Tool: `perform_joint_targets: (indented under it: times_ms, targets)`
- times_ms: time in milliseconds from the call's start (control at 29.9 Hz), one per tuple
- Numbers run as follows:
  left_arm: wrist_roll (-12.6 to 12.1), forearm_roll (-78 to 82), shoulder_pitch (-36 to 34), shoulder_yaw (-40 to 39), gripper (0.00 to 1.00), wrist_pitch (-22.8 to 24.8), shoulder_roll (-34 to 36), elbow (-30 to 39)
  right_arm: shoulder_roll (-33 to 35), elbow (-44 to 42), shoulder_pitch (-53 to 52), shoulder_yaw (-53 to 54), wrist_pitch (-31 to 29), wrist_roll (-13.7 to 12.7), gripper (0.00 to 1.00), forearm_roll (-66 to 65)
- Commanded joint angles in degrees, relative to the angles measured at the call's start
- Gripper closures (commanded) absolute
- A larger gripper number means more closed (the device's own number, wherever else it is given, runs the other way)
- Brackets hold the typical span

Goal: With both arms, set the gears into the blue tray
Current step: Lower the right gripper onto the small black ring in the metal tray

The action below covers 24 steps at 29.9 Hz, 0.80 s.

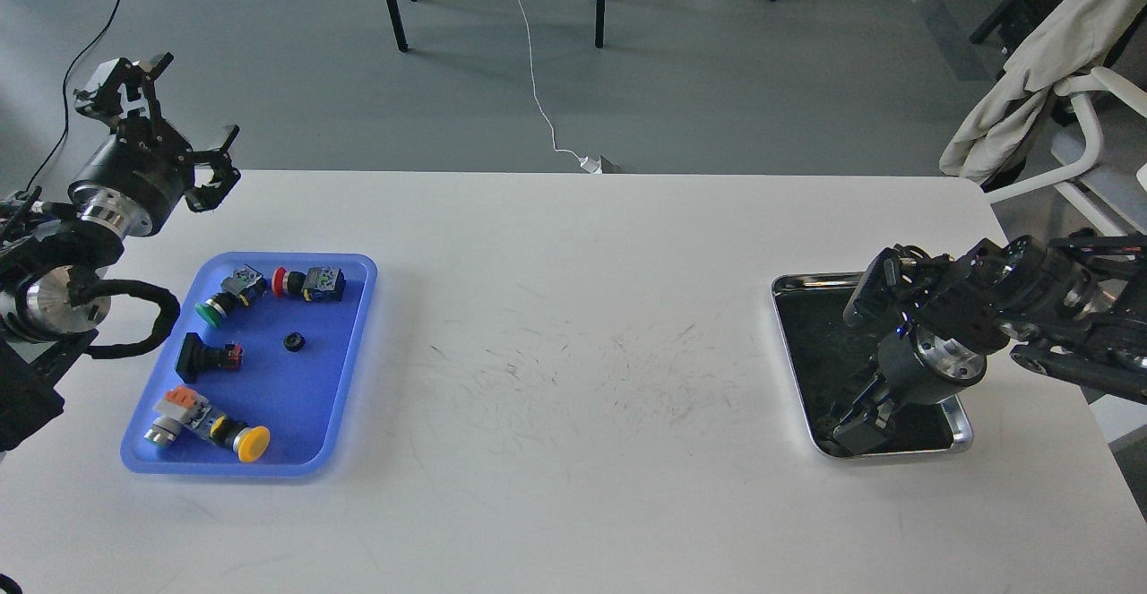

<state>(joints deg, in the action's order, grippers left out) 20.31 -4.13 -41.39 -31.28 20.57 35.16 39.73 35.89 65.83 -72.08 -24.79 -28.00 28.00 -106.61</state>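
As seen from the head: one gear (293,341) lying flat in blue tray (354,271) among push-button switches (309,283), judged light, rigid, best pinched across its rim; left end effector (170,110) raised, fingers apart; right end effector (860,428) down in steel tray (784,282), closure indeterminable.

I see 1 gear (293,341), a tiny black toothed wheel, lying flat near the middle of the blue tray (358,325). The tray is rectangular with rounded corners and a raised rim, sitting flat at the left of the table.
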Motion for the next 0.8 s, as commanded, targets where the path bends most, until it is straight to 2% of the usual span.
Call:
perform_joint_targets:
  times_ms: [0,468,769]
  targets:
    - [0.1,0.0,0.0,0.0,0.02,0.0,-0.1,-0.3,0.1,-0.3,0.2,0.1,0.0,0.0,0.14,0.0]
    - [0.3,0.0,0.0,-0.4,0.02,0.4,0.0,-0.7,-0.2,-1.0,0.4,0.2,0.0,0.0,0.14,0.1]
    - [0.3,0.0,0.0,-0.4,0.02,0.4,0.2,-0.8,-3.7,-1.0,-0.2,0.3,0.0,0.0,0.14,0.4]
